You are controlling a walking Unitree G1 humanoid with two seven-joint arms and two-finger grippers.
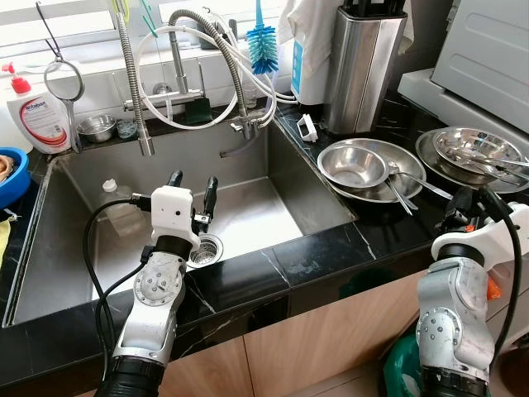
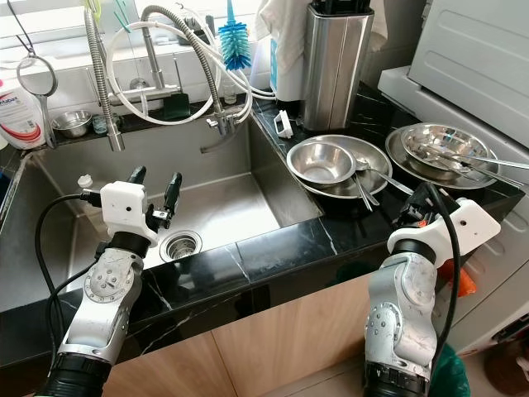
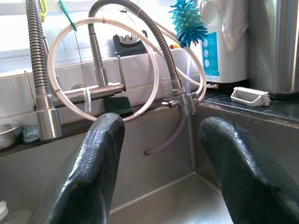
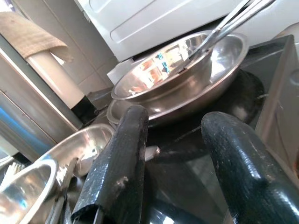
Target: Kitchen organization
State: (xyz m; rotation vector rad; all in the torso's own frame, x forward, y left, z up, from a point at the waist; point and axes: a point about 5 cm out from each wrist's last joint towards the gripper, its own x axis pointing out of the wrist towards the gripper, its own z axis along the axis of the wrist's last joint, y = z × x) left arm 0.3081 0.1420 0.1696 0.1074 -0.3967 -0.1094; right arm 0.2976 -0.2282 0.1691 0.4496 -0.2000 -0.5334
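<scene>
The left pincer (image 1: 193, 190) is held over the stainless steel sink (image 1: 240, 207), above the basin near the drain (image 1: 204, 250), with its two black fingers (image 3: 88, 177) spread apart and nothing between them. It is pointed toward the spring-neck faucet (image 1: 211, 33) and the looped white hose (image 3: 65, 51) at the back of the basin. A small plastic bottle (image 1: 116, 198) lies on the sink floor to the left of the arm.

The right pincer (image 4: 175, 158) is positioned low at the front edge of the black marble worktop (image 1: 331, 244), to the right of the sink; its fingers (image 4: 121, 168) are likewise spread and empty. In front of it, a steel bowl (image 1: 471, 149) with utensils lies nested in a wider steel plate (image 1: 426, 153), and closer to the sink a second steel bowl (image 1: 354, 165) rests in another plate (image 1: 397, 161), with a spoon (image 1: 413, 182) leaning across it.

Behind these a steel utensil canister (image 1: 364, 66) is seen standing, with a blue bottle brush (image 1: 263, 45) beside the faucet. A soap dispenser bottle (image 1: 33, 112) and a small steel bowl (image 1: 97, 126) are placed on the ledge at the left.
</scene>
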